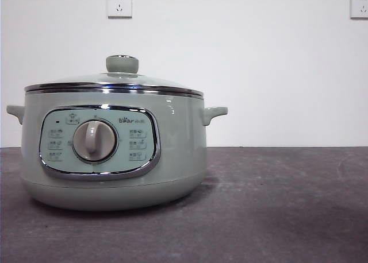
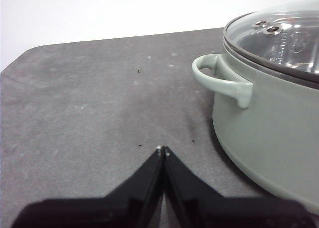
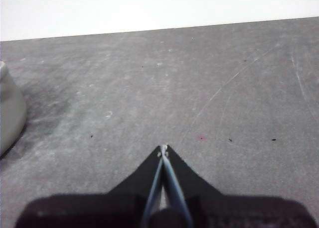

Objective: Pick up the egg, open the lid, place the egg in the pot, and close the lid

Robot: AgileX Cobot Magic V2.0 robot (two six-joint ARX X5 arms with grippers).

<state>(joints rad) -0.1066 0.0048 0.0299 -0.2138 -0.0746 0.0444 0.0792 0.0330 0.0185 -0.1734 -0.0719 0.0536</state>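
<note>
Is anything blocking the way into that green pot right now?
Yes. The glass lid sits closed on the pot, covering its opening. Both the left gripper and right gripper hang shut above the bare table, holding nothing. No egg shows in any view.

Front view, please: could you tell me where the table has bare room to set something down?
The table is bare from the pot's side handle to the picture's far edge, and in a strip before the pot. The pot, with the lid on, crowds the other side. Both grippers, left and right, sit shut above bare surface.
</note>
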